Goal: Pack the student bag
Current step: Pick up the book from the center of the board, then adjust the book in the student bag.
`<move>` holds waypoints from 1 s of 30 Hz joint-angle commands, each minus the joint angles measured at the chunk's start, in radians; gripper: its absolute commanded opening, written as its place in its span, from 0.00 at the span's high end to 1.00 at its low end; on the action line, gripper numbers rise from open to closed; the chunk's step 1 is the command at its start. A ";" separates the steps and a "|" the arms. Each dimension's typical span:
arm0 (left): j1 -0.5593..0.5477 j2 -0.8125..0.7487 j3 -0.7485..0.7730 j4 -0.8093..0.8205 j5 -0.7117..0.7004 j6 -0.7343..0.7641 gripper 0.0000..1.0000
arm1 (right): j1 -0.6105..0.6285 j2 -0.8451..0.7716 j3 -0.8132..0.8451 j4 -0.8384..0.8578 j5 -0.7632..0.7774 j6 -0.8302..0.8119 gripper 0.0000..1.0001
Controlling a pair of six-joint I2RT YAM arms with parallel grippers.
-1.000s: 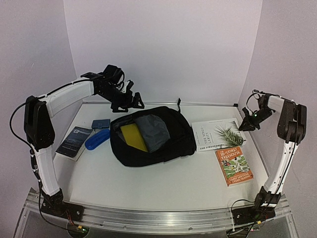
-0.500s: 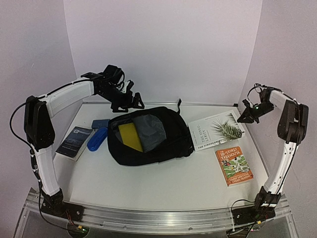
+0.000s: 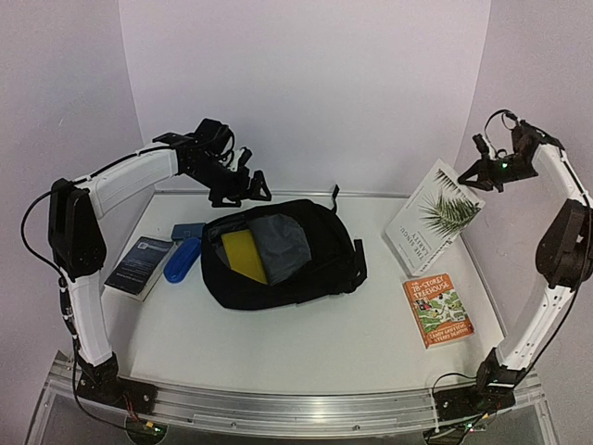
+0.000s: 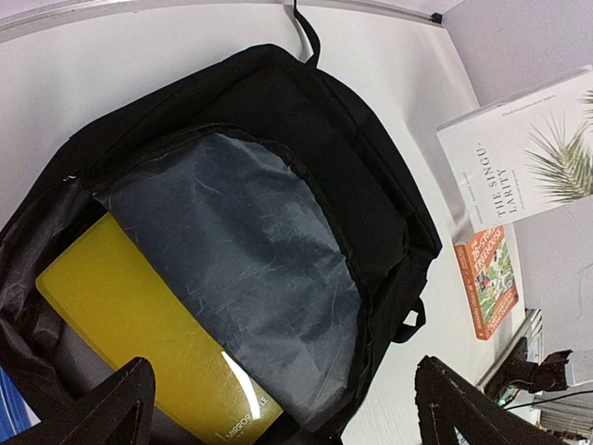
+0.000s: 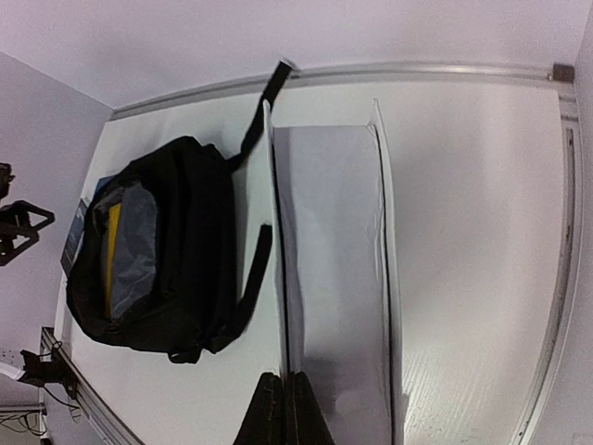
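Note:
The student bag (image 3: 287, 264) lies open mid-table, showing grey lining (image 3: 283, 243) and a yellow book (image 3: 245, 256) inside. My left gripper (image 3: 237, 191) hovers open and empty above the bag's far left edge. In the left wrist view its fingers (image 4: 109, 408) frame the bag (image 4: 371, 185) and the yellow book (image 4: 139, 343). My right gripper (image 3: 476, 174) is shut on the upper edge of a white palm-leaf book (image 3: 434, 219), which hangs tilted above the table at the right. In the right wrist view the gripper (image 5: 285, 408) pinches the book's cover (image 5: 334, 260).
An orange paperback (image 3: 437, 311) lies on the table at the right front. Left of the bag lie a blue pencil case (image 3: 182, 260), a small dark blue item (image 3: 188, 230) and a dark booklet (image 3: 139, 264). Walls stand close on both sides.
My right gripper has lifted the white book off the table, up and to the right. The bag shifted slightly left. The left arm has barely moved.

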 commanded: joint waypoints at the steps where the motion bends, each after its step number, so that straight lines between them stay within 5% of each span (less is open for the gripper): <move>1: 0.004 0.008 0.047 0.000 -0.009 0.016 0.02 | 0.008 -0.053 0.053 0.049 -0.116 0.068 1.00; 11: 0.004 -0.018 0.024 0.009 -0.015 0.007 0.02 | 0.220 -0.106 0.075 0.195 -0.124 0.185 1.00; 19: 0.004 -0.058 -0.025 0.009 -0.053 -0.009 0.02 | 0.377 -0.108 0.135 0.536 -0.180 0.573 1.00; 25: 0.038 -0.125 -0.112 0.047 -0.064 -0.075 0.01 | 0.520 -0.077 -0.021 0.906 -0.186 0.932 1.00; 30: 0.071 -0.242 -0.288 0.189 -0.015 -0.184 0.00 | 0.610 0.044 -0.086 1.028 -0.113 1.008 1.00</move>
